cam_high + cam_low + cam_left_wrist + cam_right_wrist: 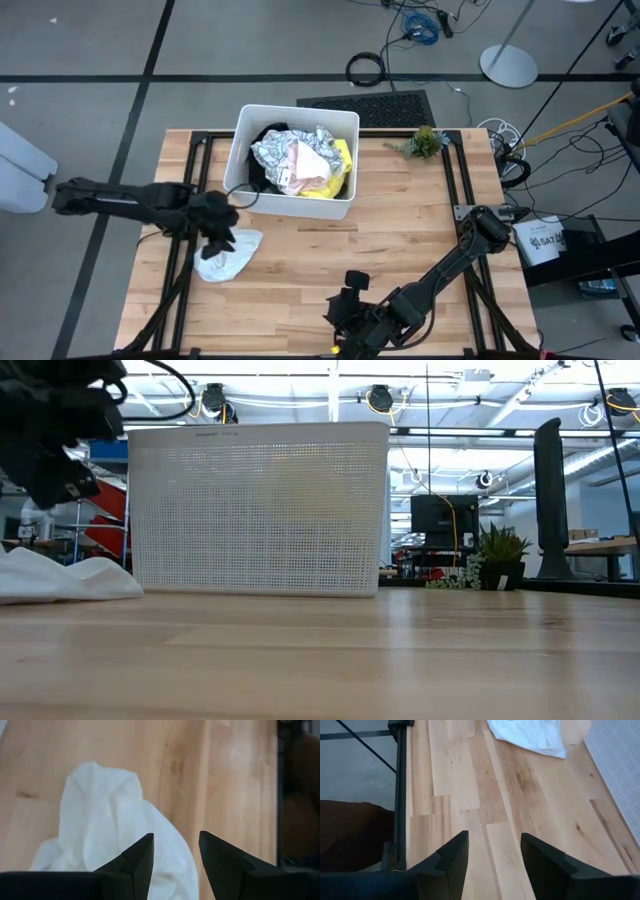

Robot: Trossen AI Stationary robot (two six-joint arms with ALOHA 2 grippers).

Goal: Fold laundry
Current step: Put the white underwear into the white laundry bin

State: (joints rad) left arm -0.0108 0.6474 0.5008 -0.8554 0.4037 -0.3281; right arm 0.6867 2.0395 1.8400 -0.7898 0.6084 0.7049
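Left gripper (175, 865) hovers over small crumpled white cloth (228, 256) on wooden table's (400, 240) left, fingers apart, empty (likely poised to pick). Remaining laundry (300, 160) heaped in white plastic tub (297, 205) at far side. Right gripper (494, 865) waits near edge, fingers apart.

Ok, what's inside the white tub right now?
The white tub holds a heap of laundry: a grey-white patterned piece, pale pink, yellow and black cloth. Anything beneath that heap is covered.
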